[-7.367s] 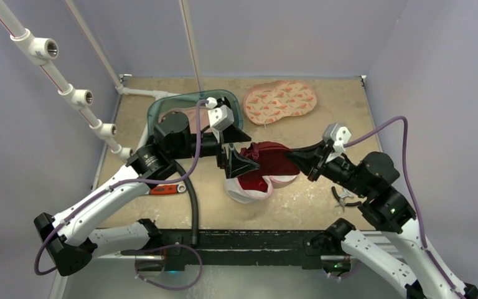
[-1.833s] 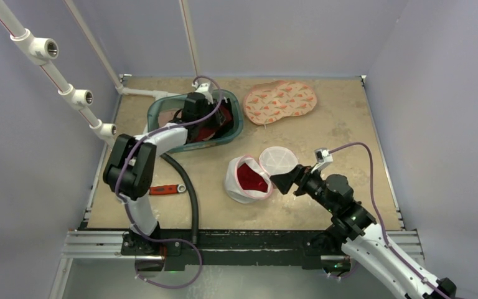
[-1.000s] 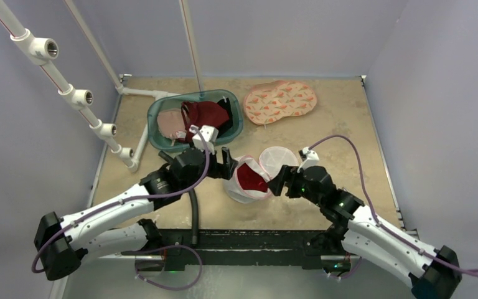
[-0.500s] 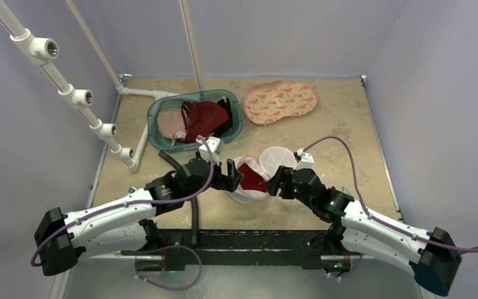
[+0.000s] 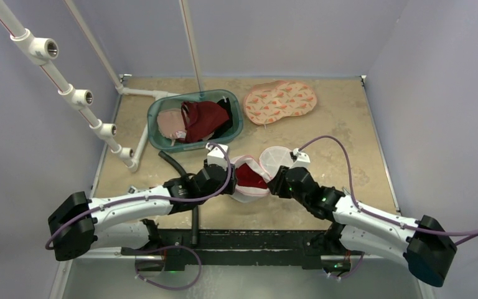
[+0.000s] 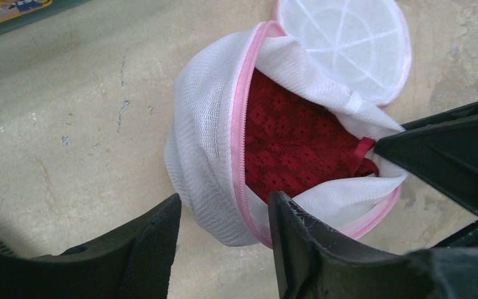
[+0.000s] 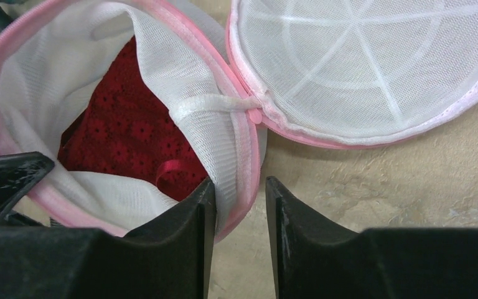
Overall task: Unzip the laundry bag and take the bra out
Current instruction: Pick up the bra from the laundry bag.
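The white mesh laundry bag (image 5: 252, 194) with a pink zipper lies unzipped, its round lid (image 5: 277, 157) flipped back. A red lace bra (image 5: 249, 177) sits inside. My left gripper (image 5: 230, 180) is open at the bag's left side. In the left wrist view its fingers straddle the bag's wall (image 6: 205, 137), with the bra (image 6: 292, 143) just beyond. My right gripper (image 5: 275, 184) is open at the bag's right rim. In the right wrist view one finger is inside the bag (image 7: 162, 50) next to the bra (image 7: 118, 143) and the other is outside, near the lid's hinge.
A teal basket (image 5: 236, 128) at the back holds a dark red garment (image 5: 204, 117) and a pink one. A patterned pad (image 5: 280, 99) lies at the back right. A black hose (image 5: 190, 187) runs under my left arm. White pipes stand along the left wall.
A red garment once held over the bag now lies in the basket. Both grippers have come down to the bag from above.
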`<state>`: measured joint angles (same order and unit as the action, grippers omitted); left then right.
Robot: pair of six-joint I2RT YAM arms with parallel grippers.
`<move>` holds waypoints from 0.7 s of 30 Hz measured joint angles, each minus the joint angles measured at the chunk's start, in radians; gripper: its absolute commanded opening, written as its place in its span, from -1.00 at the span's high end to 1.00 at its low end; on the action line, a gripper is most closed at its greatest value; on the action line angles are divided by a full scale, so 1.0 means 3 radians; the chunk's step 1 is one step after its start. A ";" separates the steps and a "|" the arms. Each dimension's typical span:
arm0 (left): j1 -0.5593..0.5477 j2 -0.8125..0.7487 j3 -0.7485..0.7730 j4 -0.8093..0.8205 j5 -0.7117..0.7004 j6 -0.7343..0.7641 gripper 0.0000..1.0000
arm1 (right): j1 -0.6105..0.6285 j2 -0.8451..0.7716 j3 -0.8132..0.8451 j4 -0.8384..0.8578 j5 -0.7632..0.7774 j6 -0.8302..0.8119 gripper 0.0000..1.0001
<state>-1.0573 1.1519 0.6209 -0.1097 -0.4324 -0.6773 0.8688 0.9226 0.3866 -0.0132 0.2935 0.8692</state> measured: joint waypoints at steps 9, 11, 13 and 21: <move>-0.0014 -0.0137 -0.0322 -0.0014 -0.0089 -0.0095 0.44 | 0.0000 -0.0031 -0.0011 0.0197 0.0013 -0.0083 0.90; -0.0015 -0.0172 -0.0374 -0.0023 -0.0088 -0.0123 0.44 | 0.0003 -0.0048 -0.0023 0.0242 0.0009 -0.0120 1.00; -0.0015 -0.0201 -0.0395 -0.0038 -0.0086 -0.0128 0.35 | 0.0006 -0.0095 -0.0053 0.0270 0.0004 -0.0175 1.00; -0.0015 -0.0622 -0.0317 -0.0273 -0.0103 -0.0111 -0.53 | 0.0028 -0.0170 -0.0117 0.0282 -0.0085 -0.0411 1.00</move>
<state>-1.0618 0.9653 0.5259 -0.1917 -0.4633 -0.7105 0.8772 0.8715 0.3515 0.0715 0.2680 0.7460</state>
